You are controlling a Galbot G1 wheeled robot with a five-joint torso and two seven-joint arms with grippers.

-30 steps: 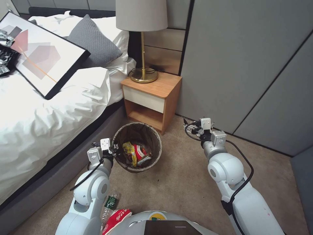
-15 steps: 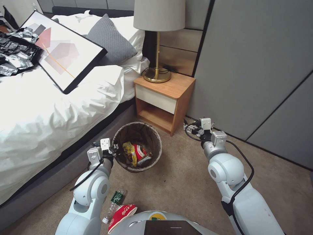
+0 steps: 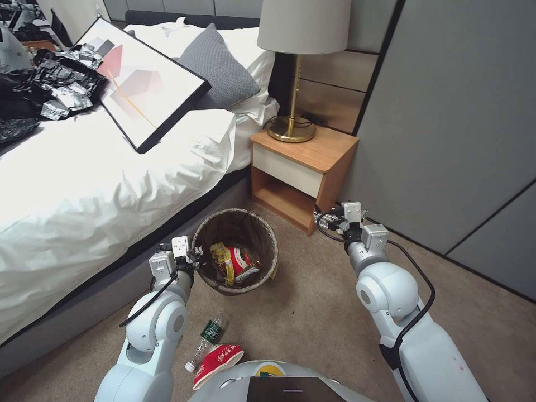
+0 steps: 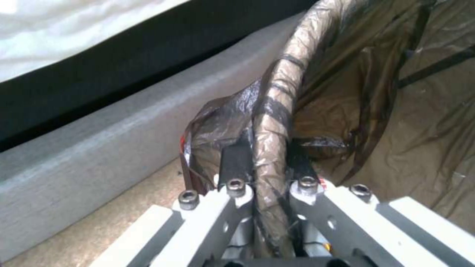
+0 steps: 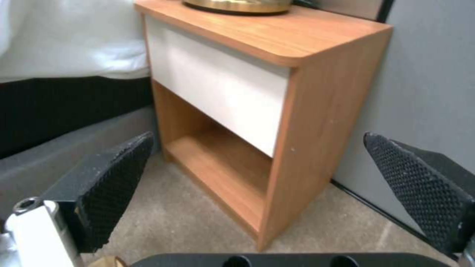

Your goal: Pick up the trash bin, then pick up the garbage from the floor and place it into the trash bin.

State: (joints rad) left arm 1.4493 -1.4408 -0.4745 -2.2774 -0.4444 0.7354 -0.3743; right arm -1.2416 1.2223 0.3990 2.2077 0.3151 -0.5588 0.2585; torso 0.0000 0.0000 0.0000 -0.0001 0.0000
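The left gripper (image 4: 267, 163) is clamped on the bag-lined rim of the trash bin (image 3: 237, 223), held beside the bed frame (image 3: 84, 312). The right gripper (image 5: 257, 178) hangs wide and empty facing the nightstand (image 3: 301, 167), bare carpet (image 3: 312, 312) between. Plastic bottle (image 3: 205, 341) and red paper cup (image 3: 218, 363) lie near the base, farther right in view than before; the camera has swung.
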